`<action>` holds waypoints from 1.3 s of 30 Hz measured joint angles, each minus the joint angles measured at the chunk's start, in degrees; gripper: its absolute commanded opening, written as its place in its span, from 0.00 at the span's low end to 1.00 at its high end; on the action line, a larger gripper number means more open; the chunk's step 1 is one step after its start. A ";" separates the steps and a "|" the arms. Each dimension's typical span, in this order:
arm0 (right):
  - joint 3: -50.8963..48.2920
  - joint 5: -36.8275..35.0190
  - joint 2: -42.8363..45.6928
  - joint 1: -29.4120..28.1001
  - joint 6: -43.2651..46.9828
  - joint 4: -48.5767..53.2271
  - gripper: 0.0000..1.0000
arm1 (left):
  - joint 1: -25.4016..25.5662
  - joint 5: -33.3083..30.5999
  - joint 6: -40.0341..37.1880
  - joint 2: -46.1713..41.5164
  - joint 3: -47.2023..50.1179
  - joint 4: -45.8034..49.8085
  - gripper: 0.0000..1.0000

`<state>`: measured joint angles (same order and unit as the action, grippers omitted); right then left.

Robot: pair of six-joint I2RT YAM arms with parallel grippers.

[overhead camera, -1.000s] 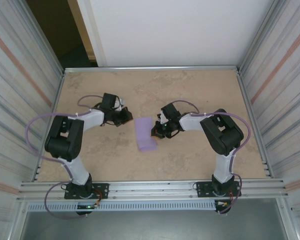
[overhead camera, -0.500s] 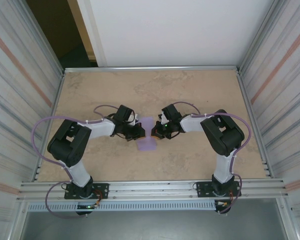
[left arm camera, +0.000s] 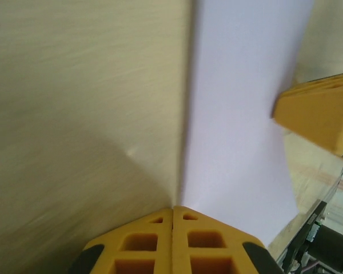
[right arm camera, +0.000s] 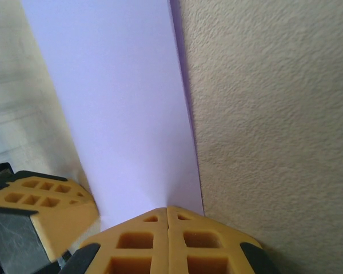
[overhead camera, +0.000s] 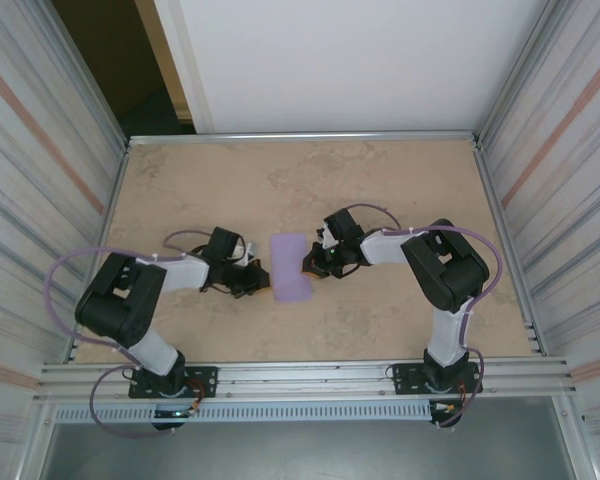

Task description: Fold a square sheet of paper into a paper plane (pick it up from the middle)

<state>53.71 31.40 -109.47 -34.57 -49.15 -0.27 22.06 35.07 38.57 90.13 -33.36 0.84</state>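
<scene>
Paper comes first: the square sheet of paper (overhead camera: 290,267) is laid flat near the middle of the table (overhead camera: 380,330). It is shown as a narrow rectangle, so a first fold in half is judged to be done. Its long axis is run from the arm bases toward the far wall, slightly tilted.

The sheet is flanked on both long sides. The right gripper (overhead camera: 310,265) is set against the right edge, about halfway along. The left gripper (overhead camera: 252,282) is placed at the left edge, closer to the near corner.

In each wrist view the yellow fingers are pressed together with no gap, tips at the paper's border. Whether any paper is caught between them cannot be told. For the next fold, neither arm is judged clearly nearer.
</scene>
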 measured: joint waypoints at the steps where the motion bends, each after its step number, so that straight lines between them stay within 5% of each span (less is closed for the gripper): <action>1: 0.00 0.00 0.00 0.00 0.00 0.00 0.01 | -0.98 -0.22 -0.13 -1.53 0.79 1.25 0.06; 8: 0.00 0.09 0.00 0.04 0.02 0.00 0.01 | 1.31 -0.72 1.14 -9.05 0.02 3.65 0.06; 15: 0.00 0.15 -0.04 0.07 0.02 0.00 0.01 | 8.20 -0.33 2.40 -1.14 -6.23 2.34 0.06; 29: 0.55 0.50 -0.37 0.20 0.31 0.81 0.01 | 8.22 0.48 0.57 4.70 -5.92 3.52 0.05; 39: 0.55 0.48 -0.39 0.20 0.31 0.81 0.01 | 8.17 -1.27 -1.31 -0.48 -1.18 4.46 0.05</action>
<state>54.26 31.88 -109.86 -34.37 -48.84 0.54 30.24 33.80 37.26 89.65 -34.54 5.30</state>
